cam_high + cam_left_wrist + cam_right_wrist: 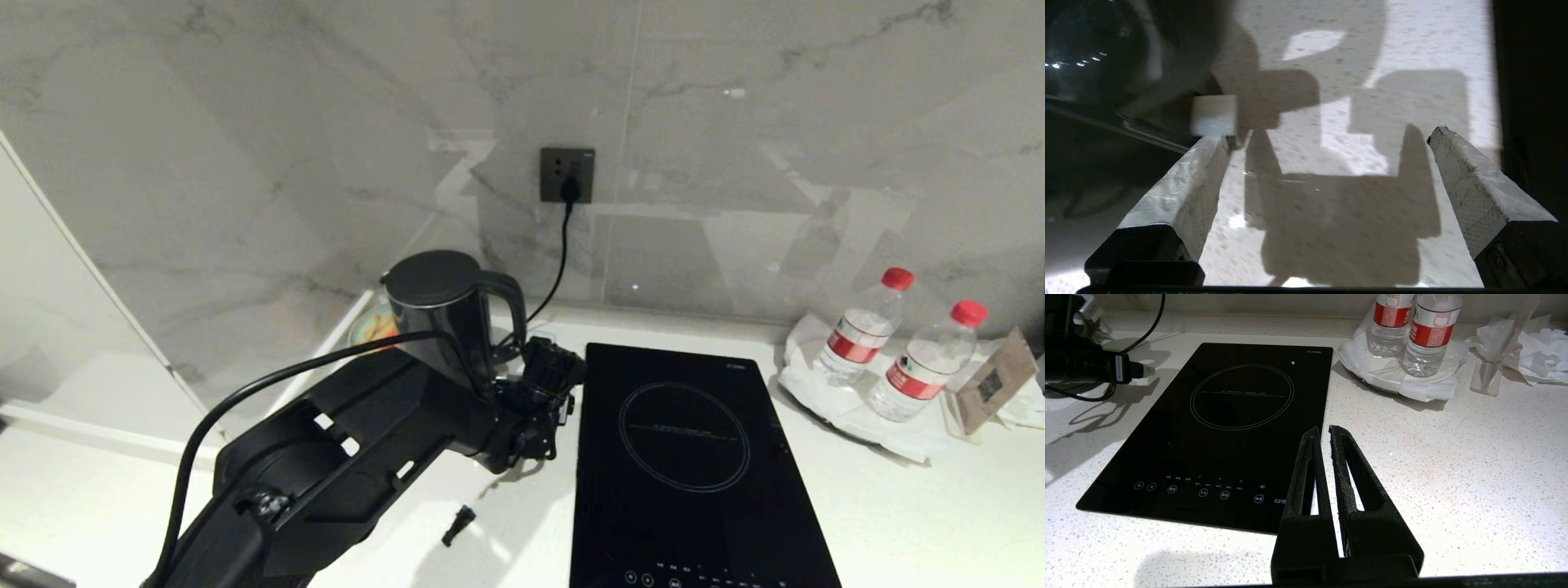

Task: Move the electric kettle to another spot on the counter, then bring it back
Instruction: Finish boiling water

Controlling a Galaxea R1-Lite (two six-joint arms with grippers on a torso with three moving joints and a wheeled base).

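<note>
Your left claw (pixel 545 384) is spread wide and empty, low over the table (pixel 898 506) just right of the kettle (pixel 445 314), which stands at the far left by the wall. The kettle is upright, long axis vertical, handle (pixel 510 306) pointing right toward the claw. Judged best: straddle the handle squarely before closing, lift straight; right claw (pixel 1327 433) rests pressed together.

Taking the electric kettle (pixel 445 314) as landmark: bare counter (pixel 506 531) lies open before it, save a small black plug (pixel 458 525). To its right the cooktop (pixel 694 457) lies flat; its cord (pixel 560 261) rises behind. Two bottles (pixel 898 355) crowd the far right. The wall closes off its left.
</note>
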